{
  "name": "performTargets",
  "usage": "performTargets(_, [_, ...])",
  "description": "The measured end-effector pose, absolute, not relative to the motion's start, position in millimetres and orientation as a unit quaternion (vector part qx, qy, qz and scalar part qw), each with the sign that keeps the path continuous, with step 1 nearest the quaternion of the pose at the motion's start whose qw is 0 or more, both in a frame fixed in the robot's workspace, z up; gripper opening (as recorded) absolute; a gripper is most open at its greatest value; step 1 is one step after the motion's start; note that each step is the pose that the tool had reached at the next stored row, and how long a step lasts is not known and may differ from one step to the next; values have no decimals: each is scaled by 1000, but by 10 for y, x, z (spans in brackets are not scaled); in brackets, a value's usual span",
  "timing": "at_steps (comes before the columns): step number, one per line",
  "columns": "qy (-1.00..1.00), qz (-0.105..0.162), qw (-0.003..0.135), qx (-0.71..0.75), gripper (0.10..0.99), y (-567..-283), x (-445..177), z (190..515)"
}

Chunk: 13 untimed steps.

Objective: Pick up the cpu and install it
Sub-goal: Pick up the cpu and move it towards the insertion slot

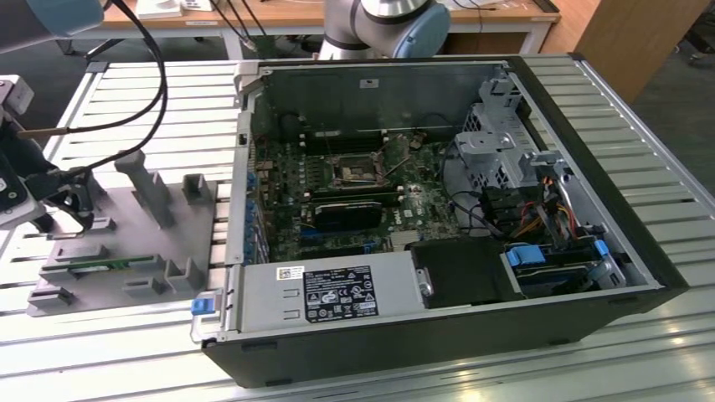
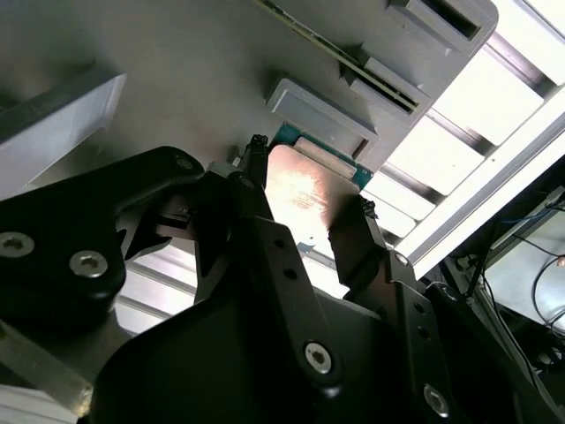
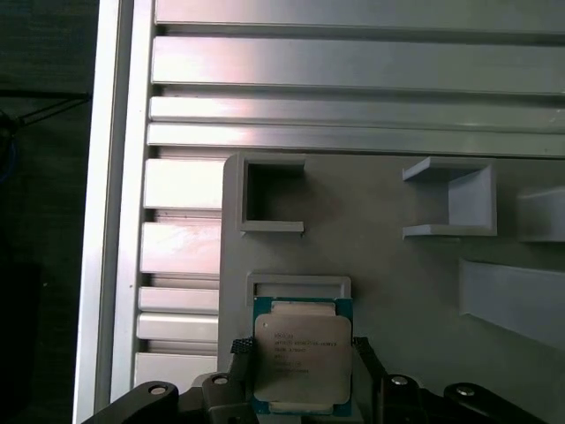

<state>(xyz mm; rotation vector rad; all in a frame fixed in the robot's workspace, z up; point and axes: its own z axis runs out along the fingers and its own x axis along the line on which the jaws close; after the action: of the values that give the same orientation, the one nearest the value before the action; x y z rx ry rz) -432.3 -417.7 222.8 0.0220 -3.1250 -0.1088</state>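
Observation:
The cpu (image 3: pixel 302 358), a flat square chip with a silver top and green rim, is held in my gripper just above the grey fixture plate (image 3: pixel 388 283), beside a small grey bracket (image 3: pixel 298 284). My gripper (image 3: pixel 300 349) has one black finger against each side of the chip; in the second wrist view the cpu (image 2: pixel 305 181) fills the gap between the fingertips (image 2: pixel 256 155) of the gripper (image 2: pixel 309 181). In the exterior view the gripper (image 1: pixel 67 205) hangs low over the fixture plate (image 1: pixel 123 243), at that view's left. The motherboard socket (image 1: pixel 357 172) sits inside the open computer case (image 1: pixel 447 209).
Grey upright holders (image 1: pixel 151 188) rise from the fixture plate, and a thin green memory stick (image 1: pixel 112 266) rests in a slot near its front. Black cables (image 1: pixel 156 75) loop above the plate. The table is ribbed aluminium (image 1: pixel 90 335). Drive cages and wires crowd the case's right side (image 1: pixel 537 201).

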Motion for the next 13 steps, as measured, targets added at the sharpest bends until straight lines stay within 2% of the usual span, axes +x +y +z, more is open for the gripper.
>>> performTargets(13, [-999, -35, 7, 7, 533, -4177, -4323, 2271])
